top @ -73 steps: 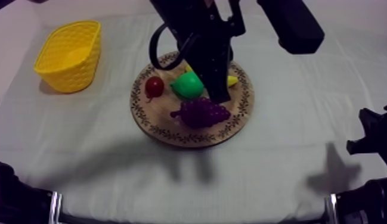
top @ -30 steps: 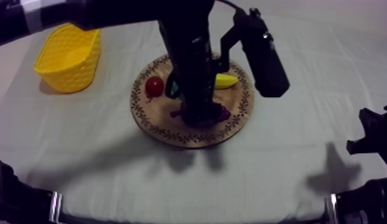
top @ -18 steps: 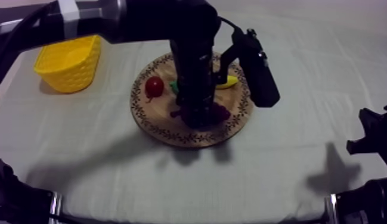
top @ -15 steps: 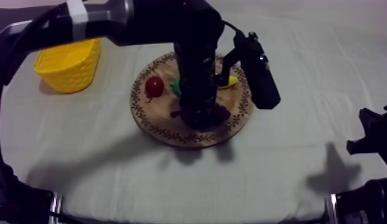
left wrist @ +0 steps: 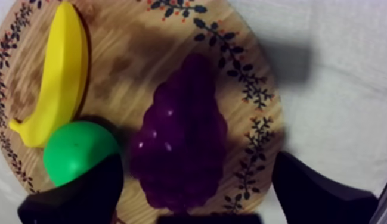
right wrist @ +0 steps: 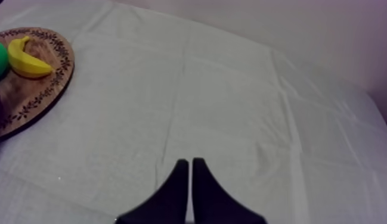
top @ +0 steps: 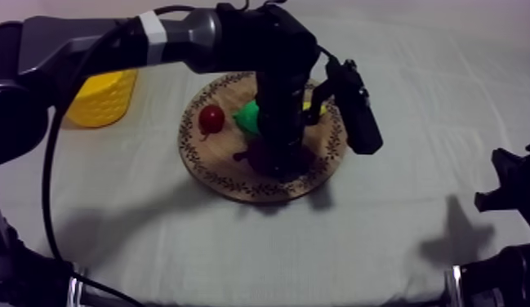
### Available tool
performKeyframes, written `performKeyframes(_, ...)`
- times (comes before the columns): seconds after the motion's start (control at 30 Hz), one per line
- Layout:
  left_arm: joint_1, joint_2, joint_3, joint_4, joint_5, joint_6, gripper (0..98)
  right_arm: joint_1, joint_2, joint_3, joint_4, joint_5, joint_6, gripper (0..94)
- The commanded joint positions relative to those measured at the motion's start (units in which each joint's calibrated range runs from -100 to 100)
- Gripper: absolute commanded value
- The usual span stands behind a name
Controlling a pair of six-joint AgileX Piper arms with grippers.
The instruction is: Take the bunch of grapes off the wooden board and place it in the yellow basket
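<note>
Top view: the left arm enters from the upper left and drops at frame centre, with the left gripper (top: pixel 278 163) low over the round wooden board (top: pixel 204 163). The arm covers most of the bunch of grapes (top: pixel 253 153), leaving a purple edge at either side. It also covers part of the pear (top: pixel 248 117), most of the banana (top: pixel 311 105) and the top of the yellow basket (top: pixel 100 102) at upper left. The small red fruit (top: pixel 211 119) sits unobstructed on the board's left side. Left wrist view: the fingers (left wrist: pixel 82 196) are spread wide, one at each side of the grapes and not closed on them. The grapes lie on the board beside the pear and banana, and one finger overlaps the pear. Right wrist view: the right gripper (right wrist: pixel 191 162) is over bare cloth (right wrist: pixel 231 101), well apart from the board. Its fingers are pressed together in a narrow wedge, holding nothing.
</note>
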Motion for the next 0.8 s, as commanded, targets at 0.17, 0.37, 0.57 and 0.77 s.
performKeyframes(0.17, -0.53, 3.14, -0.95, -0.02, -0.3, -0.25, 94.6, 0.02, 0.0, -0.04, -0.02, 0.0, -0.03, 0.3)
performKeyframes(0.37, -1.37, 5.28, -1.61, 0.03, -1.17, -0.26, 91.1, 0.02, 0.0, -0.04, -0.02, 0.0, -0.04, 0.3)
performKeyframes(0.57, -1.67, 6.99, -2.58, 0.0, -1.36, 0.02, 85.4, 0.02, 0.0, -0.04, -0.02, 0.0, -0.04, 0.3)
performKeyframes(0.77, -1.71, 7.85, -3.84, 0.03, -1.38, 0.48, 75.4, 0.02, 0.0, -0.04, -0.02, 0.0, -0.03, 0.3)
